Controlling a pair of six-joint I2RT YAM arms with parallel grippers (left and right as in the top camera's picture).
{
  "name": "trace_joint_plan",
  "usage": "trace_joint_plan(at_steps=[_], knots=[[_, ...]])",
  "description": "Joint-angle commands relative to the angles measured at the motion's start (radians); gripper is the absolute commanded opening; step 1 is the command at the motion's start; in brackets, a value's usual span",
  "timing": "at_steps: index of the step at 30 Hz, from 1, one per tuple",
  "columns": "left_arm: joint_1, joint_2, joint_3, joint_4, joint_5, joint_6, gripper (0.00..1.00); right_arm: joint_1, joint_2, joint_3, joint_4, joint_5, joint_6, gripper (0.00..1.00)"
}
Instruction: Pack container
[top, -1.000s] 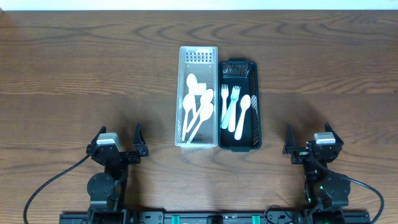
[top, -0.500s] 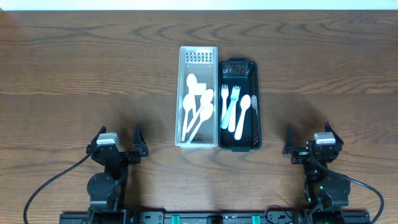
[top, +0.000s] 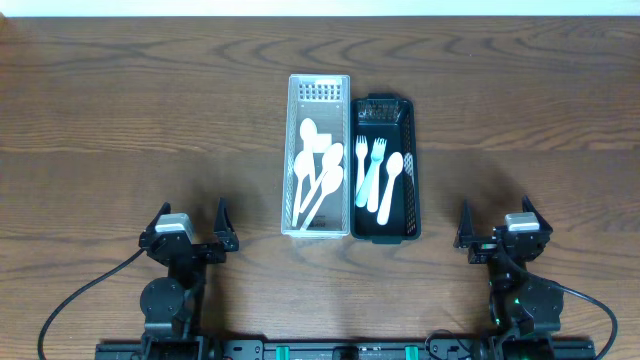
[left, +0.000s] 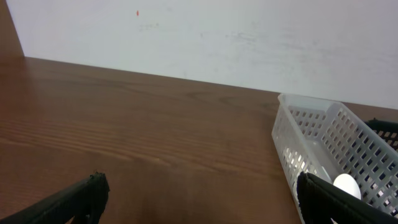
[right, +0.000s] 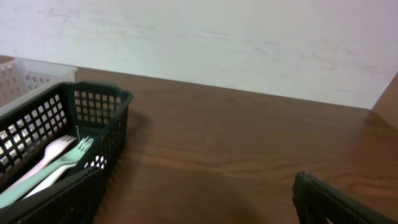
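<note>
A clear plastic basket (top: 318, 88) at the table's middle holds several white spoons (top: 318, 165). Right beside it, touching, a black basket (top: 384, 104) holds two forks (top: 370, 160) and a white spoon (top: 390, 185). The clear basket shows at the right of the left wrist view (left: 323, 134); the black basket with forks shows at the left of the right wrist view (right: 93, 109). My left gripper (top: 190, 232) is open and empty near the front edge, left of the baskets. My right gripper (top: 495, 230) is open and empty near the front edge, right of them.
The wooden table (top: 140, 110) stretches to both sides of the baskets. A white wall (left: 199, 31) stands behind the table's far edge. Cables loop from both grippers out to the sides and back to the front edge.
</note>
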Motion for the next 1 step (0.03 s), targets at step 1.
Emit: trace_joint_plan(at_steps=[1], knots=[[0.004,-0.006,-0.016,-0.042,-0.005,-0.009,0.98,-0.002,-0.006,-0.004,-0.002,-0.005,-0.002,0.99]])
